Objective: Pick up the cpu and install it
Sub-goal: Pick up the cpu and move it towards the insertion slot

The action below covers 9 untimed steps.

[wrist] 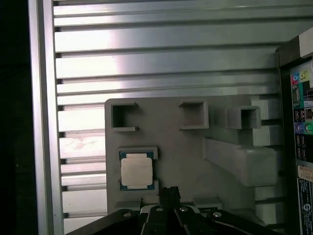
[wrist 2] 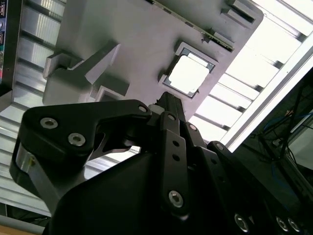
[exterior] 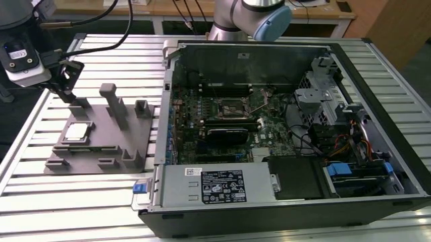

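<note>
The cpu is a small square chip with a shiny pale top, lying flat in a recess of the grey plastic fixture at the exterior view's left. Both wrist views show the cpu close beyond the fingertips. My gripper hangs above the fixture's far left corner, a little behind the cpu and not touching it. Its black fingers meet at the tip, shut with nothing held, and the same gripper looks shut in the second wrist view. The dark socket sits on the motherboard inside the open computer case.
The open computer case takes up the middle and right of the slatted metal table. Tall grey blocks rise from the fixture between the cpu and the case. The arm's base stands behind the case.
</note>
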Each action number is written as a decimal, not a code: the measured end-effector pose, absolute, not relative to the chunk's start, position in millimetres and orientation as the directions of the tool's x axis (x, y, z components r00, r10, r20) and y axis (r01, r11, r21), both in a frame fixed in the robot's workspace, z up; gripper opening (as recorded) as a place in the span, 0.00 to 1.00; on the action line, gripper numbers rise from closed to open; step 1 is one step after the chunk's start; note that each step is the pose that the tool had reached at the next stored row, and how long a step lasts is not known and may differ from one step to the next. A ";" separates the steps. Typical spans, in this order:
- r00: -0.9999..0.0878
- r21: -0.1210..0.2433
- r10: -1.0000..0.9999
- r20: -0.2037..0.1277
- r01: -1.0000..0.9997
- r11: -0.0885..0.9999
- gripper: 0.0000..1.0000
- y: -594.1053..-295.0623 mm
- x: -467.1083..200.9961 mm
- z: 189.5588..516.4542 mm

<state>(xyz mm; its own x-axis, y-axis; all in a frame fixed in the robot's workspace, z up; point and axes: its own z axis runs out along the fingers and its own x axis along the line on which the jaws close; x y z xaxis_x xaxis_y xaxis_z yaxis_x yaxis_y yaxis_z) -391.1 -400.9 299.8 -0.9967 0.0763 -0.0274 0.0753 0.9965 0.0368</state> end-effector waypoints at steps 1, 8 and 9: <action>-0.997 0.037 0.076 -0.027 0.075 0.996 0.11 -401.4 -391.9 298.5; -0.997 0.037 0.077 -0.027 0.075 0.996 0.11 -404.6 -398.7 289.7; -0.997 0.037 0.077 -0.027 0.076 0.996 0.11 -405.1 -399.5 288.4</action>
<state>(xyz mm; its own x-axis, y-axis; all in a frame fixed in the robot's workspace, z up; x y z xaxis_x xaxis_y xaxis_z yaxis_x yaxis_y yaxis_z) -399.5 -405.1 288.4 -0.9967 0.0766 -0.0274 0.0756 0.9965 0.0368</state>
